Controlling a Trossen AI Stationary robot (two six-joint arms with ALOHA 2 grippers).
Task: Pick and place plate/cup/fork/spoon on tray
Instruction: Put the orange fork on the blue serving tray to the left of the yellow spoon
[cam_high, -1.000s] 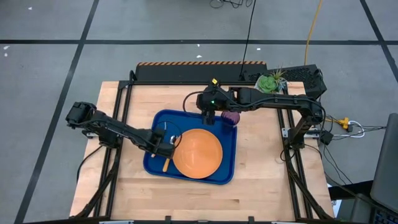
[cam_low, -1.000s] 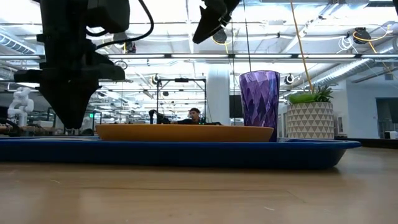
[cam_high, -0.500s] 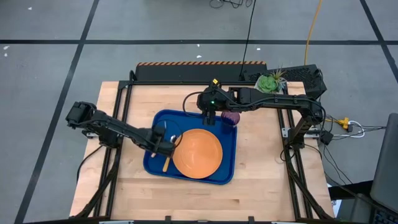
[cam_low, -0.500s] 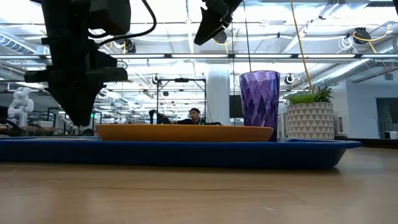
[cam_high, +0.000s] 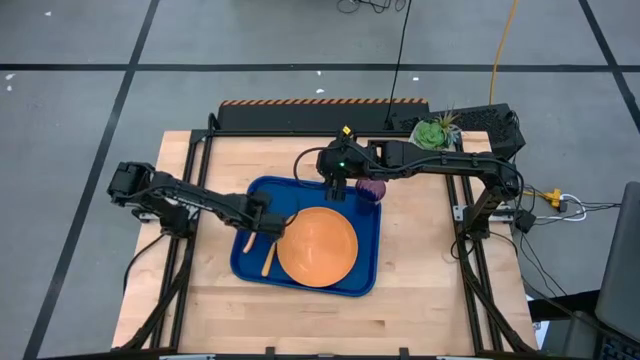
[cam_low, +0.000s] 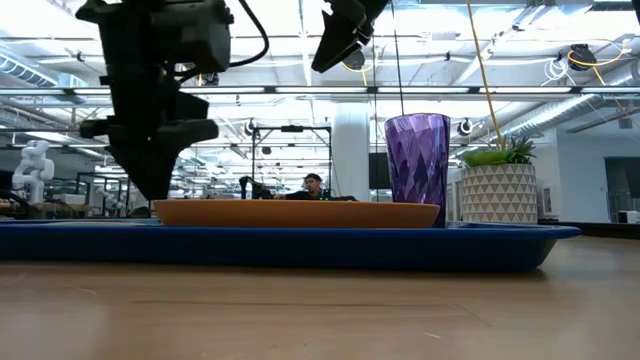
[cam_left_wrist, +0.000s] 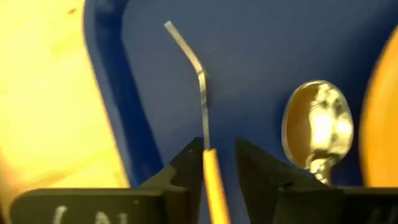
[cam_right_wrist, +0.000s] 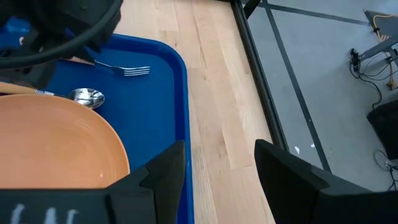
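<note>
The blue tray (cam_high: 241, 271) holds the orange plate (cam_high: 316, 246), the purple cup (cam_high: 372, 187) at its far right corner, the fork (cam_left_wrist: 202, 81) and the spoon (cam_left_wrist: 314, 124). Fork and spoon lie side by side left of the plate, heads toward the far edge. They also show in the right wrist view, the fork (cam_right_wrist: 127, 70) and the spoon (cam_right_wrist: 87, 98). My left gripper (cam_left_wrist: 219, 149) is low over the tray's left part, slightly open, its fingers astride the fork's orange handle (cam_high: 266, 258). My right gripper (cam_right_wrist: 217, 155) is open and empty, high over the tray's far edge, beside the cup. My left gripper points down with one finger (cam_left_wrist: 186, 165) on each side of the fork's orange handle (cam_left_wrist: 211, 180). A gap shows on one side of the handle. I cannot tell whether the other finger touches it. The fork lies on the tray.
A white pot with a green succulent (cam_high: 432, 133) stands at the table's far right corner, off the tray. Bare wood lies around the tray. In the low view a person (cam_low: 313, 185) shows far back in the room.
My left gripper has gone toward the table's far edge and a little up. The fork's handle has stayed where it was on the tray, and more of it now shows on the near side of the gripper.
</note>
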